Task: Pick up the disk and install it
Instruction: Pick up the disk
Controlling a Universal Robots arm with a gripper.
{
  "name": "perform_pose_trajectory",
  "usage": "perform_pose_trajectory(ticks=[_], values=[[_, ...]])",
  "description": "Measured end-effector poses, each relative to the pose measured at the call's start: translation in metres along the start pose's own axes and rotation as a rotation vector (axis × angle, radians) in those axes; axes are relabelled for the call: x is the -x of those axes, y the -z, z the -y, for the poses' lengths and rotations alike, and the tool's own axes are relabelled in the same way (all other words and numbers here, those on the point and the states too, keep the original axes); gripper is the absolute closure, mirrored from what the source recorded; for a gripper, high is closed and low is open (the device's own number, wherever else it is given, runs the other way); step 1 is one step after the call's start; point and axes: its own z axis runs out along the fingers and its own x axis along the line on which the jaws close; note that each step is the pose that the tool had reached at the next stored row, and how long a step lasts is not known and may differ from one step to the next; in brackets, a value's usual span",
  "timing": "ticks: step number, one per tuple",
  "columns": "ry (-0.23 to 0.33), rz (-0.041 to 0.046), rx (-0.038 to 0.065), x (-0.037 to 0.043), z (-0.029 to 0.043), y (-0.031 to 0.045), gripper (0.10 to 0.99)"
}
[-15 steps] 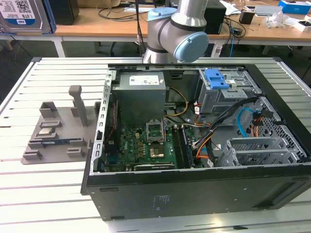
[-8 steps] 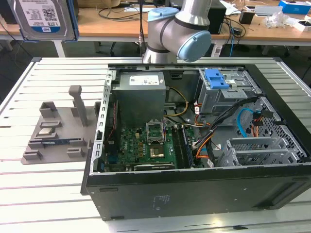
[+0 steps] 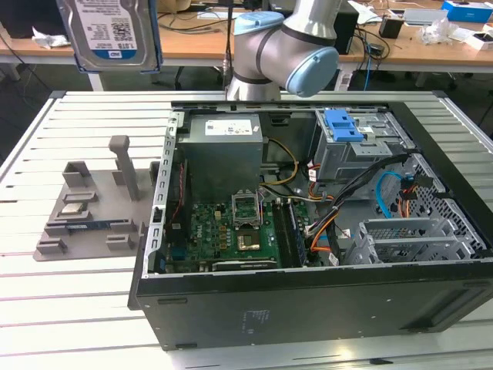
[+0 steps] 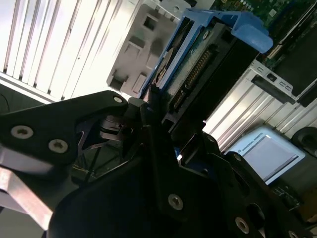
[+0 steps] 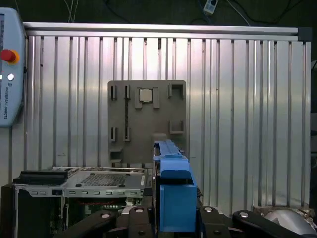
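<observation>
We hold the disk, a silver rectangular hard drive with a white-and-blue label in a blue plastic bracket, clamped in the black two-fingered pincer, up off the table.

In the first wrist view the pincer's fingers press the bracket's two sides, and the disk stands on edge between them. In the exterior view the disk hangs high at the exterior view's far left, above the pale slatted metal table. It is well apart from the open black computer case on the exterior view's right. We count one disk and one flat grey plastic holder lying just left of the case. There is also one small square silver chip seated on that holder, one case, and one bare blue plastic clip in the case's far drive bay.
</observation>
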Motion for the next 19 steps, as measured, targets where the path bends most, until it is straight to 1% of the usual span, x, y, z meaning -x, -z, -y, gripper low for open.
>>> perform_pose_trajectory(ticks=[1, 5, 6, 7, 9, 11, 12, 13, 14, 15, 17, 19], values=[[0.0, 0.0001, 0.0, -0.0003, 0.0083, -0.0023, 0.722], [0.0, 0.0, 0.001, -0.0011, 0.0279, -0.0094, 0.722], [0.0, 0.0001, 0.001, -0.0015, 0.038, -0.0132, 0.722], [0.0, 0.0, 0.001, -0.0018, 0.0452, -0.0159, 0.722], [0.0, 0.0001, 0.001, -0.0022, 0.0539, -0.0189, 0.722], [0.0, -0.0001, 0.002, -0.0029, 0.0643, -0.0223, 0.722], [0.0, 0.0001, 0.001, -0.0045, 0.0729, -0.0253, 0.722], [0.0, 0.0001, 0.001, -0.0059, 0.0799, -0.0276, 0.722], [0.0, 0.0, 0.001, -0.0073, 0.0914, -0.0308, 0.722], [0.0, 0.0, 0.001, -0.0085, 0.1056, -0.0351, 0.722], [0.0, 0.0, 0.001, -0.0091, 0.115, -0.0381, 0.722], [0.0, 0.0001, 0.001, -0.0098, 0.1284, -0.0423, 0.722]])
